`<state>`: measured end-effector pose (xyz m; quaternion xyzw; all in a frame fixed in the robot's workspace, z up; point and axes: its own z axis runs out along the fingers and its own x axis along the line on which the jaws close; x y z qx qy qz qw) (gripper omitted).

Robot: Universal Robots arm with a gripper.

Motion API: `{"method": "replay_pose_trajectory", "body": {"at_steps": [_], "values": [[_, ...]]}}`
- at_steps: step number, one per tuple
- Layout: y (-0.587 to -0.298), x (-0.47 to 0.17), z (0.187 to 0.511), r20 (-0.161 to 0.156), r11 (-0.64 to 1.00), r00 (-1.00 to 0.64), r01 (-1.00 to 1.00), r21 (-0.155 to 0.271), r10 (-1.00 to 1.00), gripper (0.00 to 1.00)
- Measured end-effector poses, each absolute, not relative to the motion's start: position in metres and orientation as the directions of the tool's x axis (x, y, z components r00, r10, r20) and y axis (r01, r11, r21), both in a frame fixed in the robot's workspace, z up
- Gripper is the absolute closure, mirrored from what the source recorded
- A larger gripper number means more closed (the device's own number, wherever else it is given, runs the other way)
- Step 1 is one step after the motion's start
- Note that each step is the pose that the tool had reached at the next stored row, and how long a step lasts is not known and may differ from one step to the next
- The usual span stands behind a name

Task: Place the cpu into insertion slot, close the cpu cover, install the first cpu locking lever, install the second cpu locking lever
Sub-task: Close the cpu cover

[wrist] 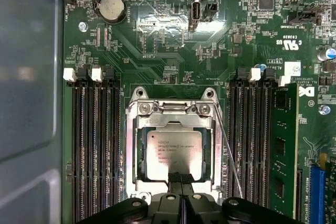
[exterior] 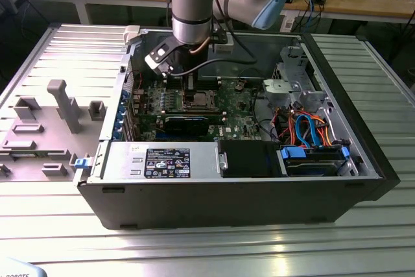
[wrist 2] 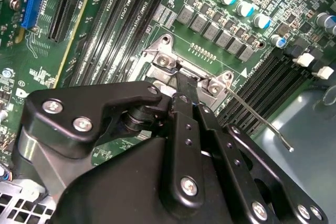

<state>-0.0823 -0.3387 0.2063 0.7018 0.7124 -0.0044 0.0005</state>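
The cpu (wrist: 170, 153), a square chip with a dull silver top, lies flat in the insertion slot (wrist: 128, 145) on the green board. The cpu cover (wrist: 137, 156), a thin silver frame, lies down around it with the chip showing through its window. My gripper (wrist: 181, 178) is shut, its black fingers pressed together and their tips resting at the edge of the chip and cover. In the second wrist view the gripper (wrist 2: 181, 78) touches the socket's metal rim. A thin wire locking lever (wrist: 229, 156) (wrist 2: 257, 119) slants out free beside the socket. In the exterior view the gripper (exterior: 191, 85) reaches down into the open case.
Long black memory slots (wrist: 94, 145) flank the socket, and a memory card (wrist: 281, 145) stands beyond those on the other side. A coin battery (wrist: 111, 8) sits farther off. The case wall (wrist: 26, 103) runs close by. A drive cage with cables (exterior: 311, 128) is at the exterior view's right.
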Motion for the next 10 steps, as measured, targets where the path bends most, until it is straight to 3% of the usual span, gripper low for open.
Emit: {"method": "replay_pose_trajectory", "body": {"at_steps": [10], "values": [[-0.3388,-0.0831,0.2136,-0.007,0.015,-0.015,1.000,-0.006,1.000,0.89]]}}
